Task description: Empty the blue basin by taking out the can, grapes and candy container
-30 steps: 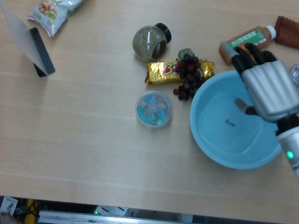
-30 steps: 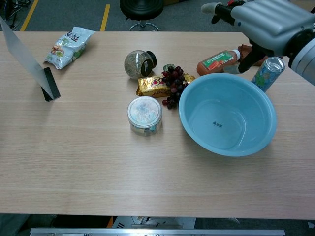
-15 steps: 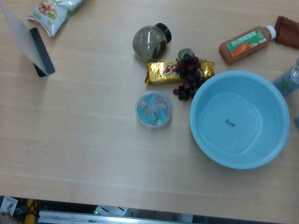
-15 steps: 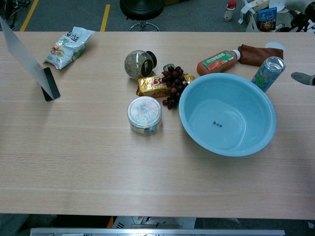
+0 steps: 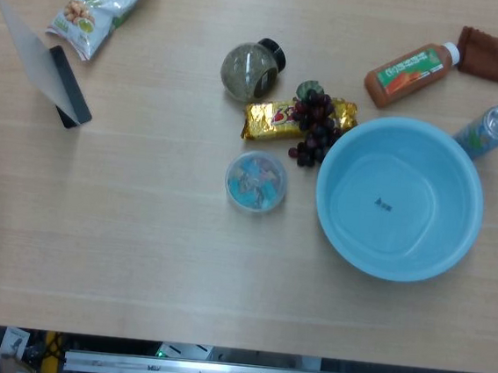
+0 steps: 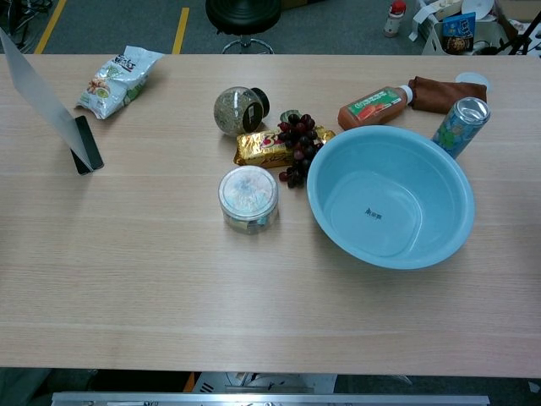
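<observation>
Hands are gone from both views now: half a second back the fingers of the right hand showed at the right edge beside the can, and a second back that hand hung over the basin's far-right rim, so whether either hand's fingers are spread or closed cannot be told. Nothing on the table (image 5: 139, 229) has shifted in that time. The blue basin (image 5: 455, 250) sits open side up with only a small dark mark on its floor. The can (image 5: 488, 132) stands upright just outside the basin's far-right rim, its long axis vertical and its silver top up; the chest view shows it (image 6: 461, 125) touching or nearly touching the rim. The grapes (image 5: 315, 127) lie outside the basin's far-left rim, the bunch running toward and away from the robot, draped over a gold snack bar (image 5: 268, 120) whose long axis runs left to right. The candy container (image 5: 256, 181) stands lid up, left of the basin and nearer the robot than the grapes. Beyond the basin, an orange bottle (image 5: 410, 74) lies on its side, its white cap pointing away and to the right.
</observation>
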